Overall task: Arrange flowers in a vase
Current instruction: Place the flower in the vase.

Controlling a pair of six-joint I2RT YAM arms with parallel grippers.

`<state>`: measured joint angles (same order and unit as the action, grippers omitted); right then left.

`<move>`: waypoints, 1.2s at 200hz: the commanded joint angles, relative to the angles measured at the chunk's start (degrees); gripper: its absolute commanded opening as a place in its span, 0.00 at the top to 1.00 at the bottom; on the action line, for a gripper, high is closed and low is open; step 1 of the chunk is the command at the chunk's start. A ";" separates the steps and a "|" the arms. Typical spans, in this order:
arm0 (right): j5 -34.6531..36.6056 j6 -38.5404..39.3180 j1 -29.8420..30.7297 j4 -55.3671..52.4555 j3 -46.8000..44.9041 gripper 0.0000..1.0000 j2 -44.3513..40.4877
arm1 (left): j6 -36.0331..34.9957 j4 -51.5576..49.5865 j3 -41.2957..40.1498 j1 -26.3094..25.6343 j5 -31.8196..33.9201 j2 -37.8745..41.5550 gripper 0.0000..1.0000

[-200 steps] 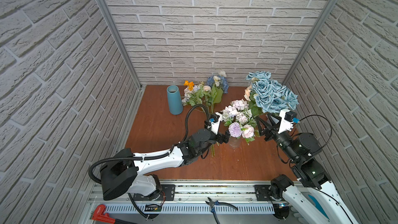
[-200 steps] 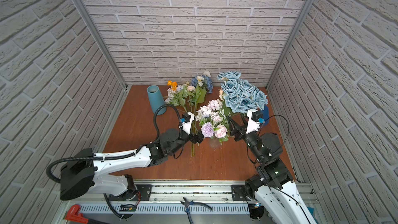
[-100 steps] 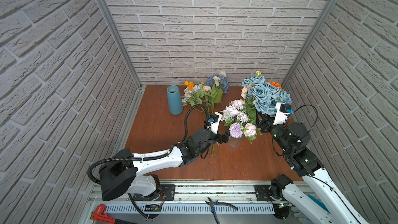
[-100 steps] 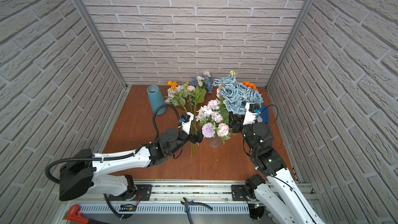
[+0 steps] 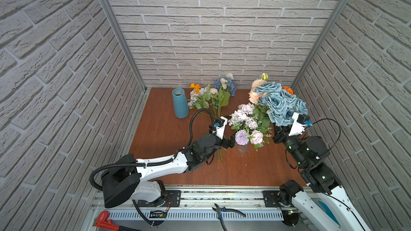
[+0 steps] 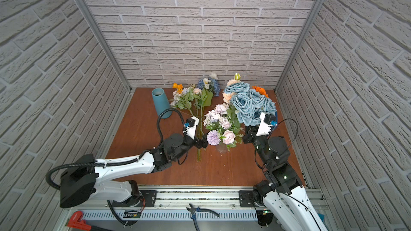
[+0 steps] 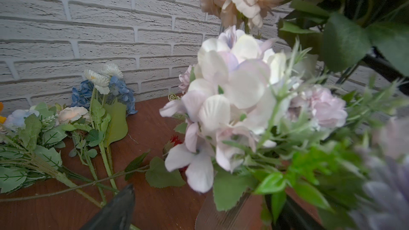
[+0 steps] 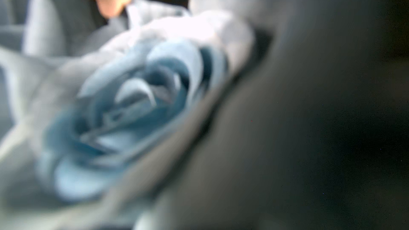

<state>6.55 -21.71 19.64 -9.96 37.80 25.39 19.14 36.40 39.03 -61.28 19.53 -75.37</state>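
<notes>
Near table (image 5: 164,134) centre: glass vase (image 5: 242,148), upright, filled with lilac-white sprays (image 5: 241,113), purple bloom (image 5: 241,137) and pink rose (image 5: 256,136). Just beside it, on the left arm's side: left gripper (image 5: 230,142), fingers (image 7: 119,209) spread wide, pinching nothing; in the left wrist view, vase wall partly between them, contact not discernible. At rear left: blue vase (image 5: 180,104), upright. At rear centre, flat on the table: loose flowers (image 5: 208,100), among them blue hydrangea (image 5: 229,87) and orange poppy (image 5: 195,86), stems pointing toward the front edge and passing under the left gripper. On the table near the glass vase, visible in the left wrist view only: small red bloom (image 7: 174,140). At right, heads upward: blue roses (image 5: 278,104) in a dense bunch, peach roses (image 5: 253,97) and orange bloom (image 5: 288,89) just behind. Directly below the bunch: right gripper (image 5: 277,135), fingers pressed together, hidden among petals and leaves; grip on any stem: cannot tell. Right wrist view: blurred rose petals only.
</notes>
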 commanded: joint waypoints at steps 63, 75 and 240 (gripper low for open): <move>-4.78 -0.75 0.22 5.12 -2.78 0.94 7.53 | -0.42 2.71 -0.05 0.54 1.20 1.29 0.09; -4.70 -1.20 0.22 6.02 -3.63 0.94 7.37 | -0.42 2.79 0.00 0.49 1.21 1.37 0.09; -7.07 -2.30 0.22 4.68 -5.53 0.76 4.37 | 0.81 -0.92 -1.38 0.50 2.85 4.96 0.02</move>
<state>-0.30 -24.97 19.64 -3.81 30.61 31.92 19.35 35.35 38.89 -61.12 20.67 -72.75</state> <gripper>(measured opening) 0.210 0.982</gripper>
